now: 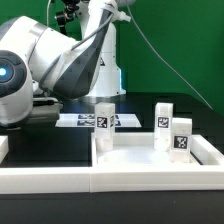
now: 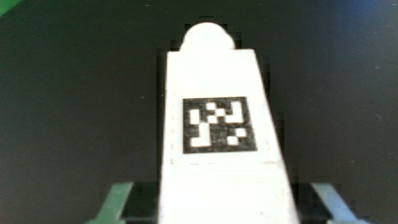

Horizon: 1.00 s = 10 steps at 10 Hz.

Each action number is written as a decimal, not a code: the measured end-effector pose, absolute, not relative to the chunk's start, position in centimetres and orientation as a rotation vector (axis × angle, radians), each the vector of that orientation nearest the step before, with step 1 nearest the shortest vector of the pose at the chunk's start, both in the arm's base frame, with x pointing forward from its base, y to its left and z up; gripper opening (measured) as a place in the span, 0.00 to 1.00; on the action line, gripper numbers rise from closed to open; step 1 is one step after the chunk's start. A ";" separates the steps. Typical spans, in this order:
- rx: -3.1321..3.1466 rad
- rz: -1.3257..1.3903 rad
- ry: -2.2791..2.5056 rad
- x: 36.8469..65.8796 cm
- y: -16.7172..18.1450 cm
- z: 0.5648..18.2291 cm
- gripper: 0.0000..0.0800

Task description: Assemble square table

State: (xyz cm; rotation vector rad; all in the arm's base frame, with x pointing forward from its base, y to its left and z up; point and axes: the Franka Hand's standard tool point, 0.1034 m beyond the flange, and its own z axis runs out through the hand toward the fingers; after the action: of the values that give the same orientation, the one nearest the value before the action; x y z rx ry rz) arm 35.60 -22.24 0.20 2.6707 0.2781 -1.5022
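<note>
In the wrist view a white block leg (image 2: 222, 110) lies on the black surface, its black-and-white tag facing up and its rounded tip pointing away. My gripper (image 2: 224, 205) straddles its near end. The green finger (image 2: 125, 200) and the blue finger (image 2: 324, 200) are on either side of the leg, and the gripper is still closing on it. In the exterior view the white table top (image 1: 140, 157) sits at the front right. Three tagged legs (image 1: 104, 115) (image 1: 163, 120) (image 1: 180, 137) stand upright on it. The gripper shows there at the far left edge, just below the arm's white wrist.
The arm's bulky body (image 1: 40, 60) fills the exterior view's left. The marker board (image 1: 90, 121) lies flat behind the legs. A long white rail (image 1: 60, 182) runs along the front edge of the black surface.
</note>
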 end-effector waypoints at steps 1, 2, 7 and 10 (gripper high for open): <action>2.671 -1.498 0.280 35.8 -22.2 0.2 0.36; 2.672 -1.494 0.282 35.9 -22.2 0.3 0.36; 2.680 -1.463 0.241 39.4 -19.1 4.6 0.36; 2.713 -1.401 0.246 40.5 -19.4 5.7 0.36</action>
State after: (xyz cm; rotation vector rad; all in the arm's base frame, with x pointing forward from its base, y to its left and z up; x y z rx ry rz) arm 40.54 -19.44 5.66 2.7134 0.2459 -1.4008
